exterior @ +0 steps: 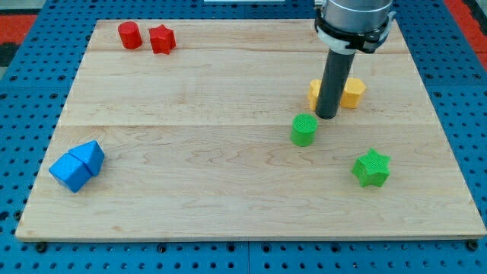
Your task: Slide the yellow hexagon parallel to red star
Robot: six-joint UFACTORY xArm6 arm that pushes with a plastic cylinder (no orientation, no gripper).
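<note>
The red star [162, 39] sits near the view's top left, touching or nearly touching a red cylinder [130, 35] on its left. Two yellow blocks lie at the view's upper right, partly hidden behind my rod: one [353, 91] shows to the right of the rod, the other [314, 93] peeks out on its left. The one on the right is the hexagon. My tip [327, 116] rests on the board just below and between the yellow blocks, close above and right of a green cylinder [303, 129].
A green star [371, 168] lies at the view's lower right. Two blue blocks [77, 165] sit together at the lower left. The wooden board [228, 205] lies on a blue pegboard.
</note>
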